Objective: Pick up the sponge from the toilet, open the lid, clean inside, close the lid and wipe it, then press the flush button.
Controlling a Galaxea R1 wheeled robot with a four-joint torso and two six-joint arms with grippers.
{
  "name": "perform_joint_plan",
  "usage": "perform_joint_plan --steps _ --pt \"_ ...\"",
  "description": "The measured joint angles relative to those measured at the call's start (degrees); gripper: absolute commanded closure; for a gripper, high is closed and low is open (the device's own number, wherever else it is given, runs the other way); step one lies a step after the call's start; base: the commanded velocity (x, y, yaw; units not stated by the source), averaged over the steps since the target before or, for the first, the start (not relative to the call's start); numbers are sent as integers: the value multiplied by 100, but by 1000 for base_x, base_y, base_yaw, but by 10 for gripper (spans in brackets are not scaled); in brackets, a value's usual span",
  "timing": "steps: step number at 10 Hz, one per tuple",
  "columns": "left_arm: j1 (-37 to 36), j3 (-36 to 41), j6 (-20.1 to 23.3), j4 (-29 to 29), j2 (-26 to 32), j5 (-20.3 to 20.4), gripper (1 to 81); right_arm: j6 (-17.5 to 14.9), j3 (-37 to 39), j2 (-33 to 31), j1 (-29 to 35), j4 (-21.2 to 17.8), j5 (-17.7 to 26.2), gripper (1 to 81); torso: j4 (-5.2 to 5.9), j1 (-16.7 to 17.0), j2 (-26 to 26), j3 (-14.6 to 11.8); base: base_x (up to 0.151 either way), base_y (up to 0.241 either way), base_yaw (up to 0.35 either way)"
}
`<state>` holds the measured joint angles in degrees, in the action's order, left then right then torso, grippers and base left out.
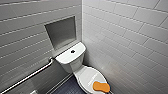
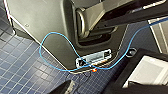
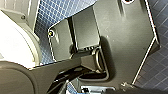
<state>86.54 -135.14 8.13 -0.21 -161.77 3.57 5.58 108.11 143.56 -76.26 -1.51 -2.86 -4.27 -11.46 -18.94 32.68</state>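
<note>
One orange sponge (image 1: 101, 86) lies flat, orange face up, on the closed lid (image 1: 86, 75), at the front end away from the tank. Its long axis runs nearly sideways across the head view, oblique to the lid's own length. The toilet (image 1: 75, 63) stands in a corner of grey tiled walls. The dark flush button (image 1: 72, 51) sits mid tank cover (image 1: 67, 57), a recessed niche (image 1: 61, 32) is above, and a metal grab bar (image 1: 32, 73) is on the left wall. In the left wrist view a blue cable (image 2: 53, 32) loops above dark blue floor tiles (image 2: 20, 70). Whether the fingers are spread or pressed together cannot be told.
</note>
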Motion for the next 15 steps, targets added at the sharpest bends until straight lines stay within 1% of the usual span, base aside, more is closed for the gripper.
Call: perform_joint_plan --steps 1,2,3,4,5,6,7,9,10,13,14,15 --pt "4 0 11 80 -50 -93 10 0 -80 -113 135 -11 -7 10 0 -138 -214 0 0 0 0" --pt "9 0 16 89 -63 -107 10 52 -199 -323 411 -41 -18 10 0 -269 -429 2 0 0 0" --pt "22 -5 13 87 -63 -110 10 216 -262 -384 518 -61 -18 10 0 -407 -645 2 0 0 0" --pt "33 -6 10 84 -83 -105 10 445 -319 -386 603 -80 -11 10 0 -540 -861 22 0 0 0" --pt "54 -6 -6 84 -124 -121 10 574 -343 -391 697 -88 -2 10 0 -676 -1075 53 0 0 0" --pt "100 -11 -6 87 -185 -118 10 638 -350 -408 813 -96 37 10 0 -813 -1294 88 0 0 0" --pt "161 -39 -1 89 -251 -116 10 762 -356 -436 957 -102 33 10 0 -929 -1484 164 0 0 0" --pt "290 -199 -1 87 -364 -116 10 1184 -375 -463 1221 -105 -18 10 0 -1159 -1851 485 0 0 0" --pt "299 -319 0 87 -427 -101 10 1257 -383 -450 1276 -102 -52 10 0 -1292 -2059 682 0 0 0" --pt "223 -667 16 87 -618 -51 10 1296 -466 -430 1543 -105 -118 10 0 -1697 -2697 1279 0 0 0" --pt "224 -672 16 87 -627 -46 10 1320 -485 -406 1631 -105 -121 10 0 -1792 -2835 1399 0 0 0" --pt "233 -669 13 87 -631 -52 10 1442 -533 -369 1770 -105 -127 10 0 -1893 -2988 1436 0 0 0"
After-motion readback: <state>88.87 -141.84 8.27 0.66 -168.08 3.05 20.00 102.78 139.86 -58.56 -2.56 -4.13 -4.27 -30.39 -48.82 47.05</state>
